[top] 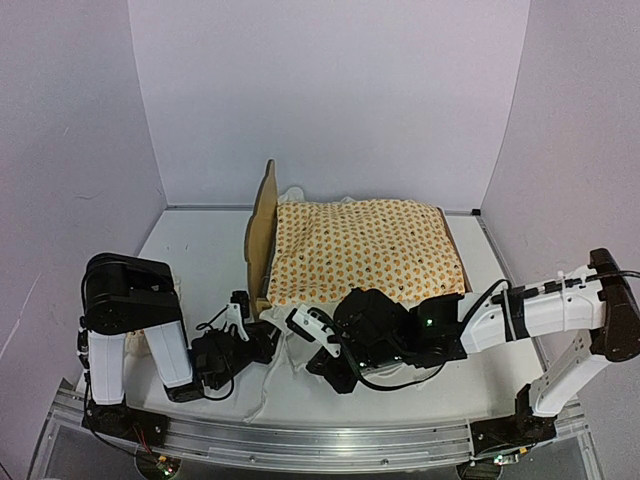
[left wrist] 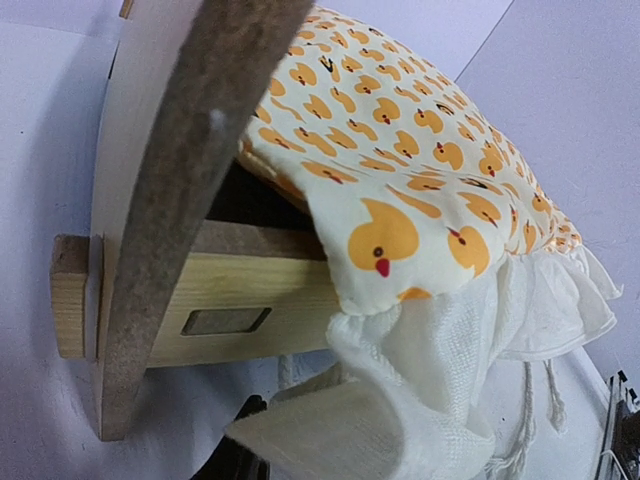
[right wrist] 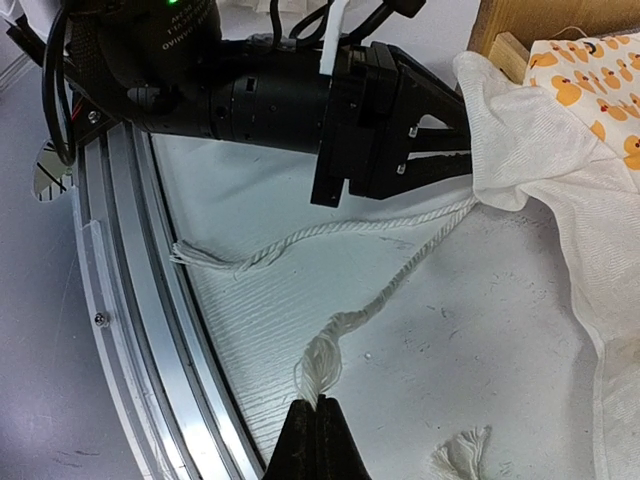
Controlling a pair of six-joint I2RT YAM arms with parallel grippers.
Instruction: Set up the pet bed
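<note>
The pet bed [top: 262,232] stands mid-table, its plywood headboard [left wrist: 170,200] on the left. A duck-print mattress cover [top: 370,250] lies over it, and its white ruffle [left wrist: 450,340] hangs off the near corner. My left gripper [top: 268,338] sits at that corner. Its fingers [right wrist: 430,105] are a narrow gap apart against the ruffle [right wrist: 520,140], and the ruffle hides whether cloth is pinched between them. My right gripper [right wrist: 320,405] is low over the table in front of the bed, shut on the frayed end of a tie string [right wrist: 322,365] that runs back to the cover.
A second tie string [right wrist: 290,238] lies on the table toward the aluminium rail [right wrist: 130,300] at the near edge. A loose tassel [right wrist: 458,455] lies right of my right gripper. The left arm's body [right wrist: 200,80] is close above the strings. White walls enclose the table.
</note>
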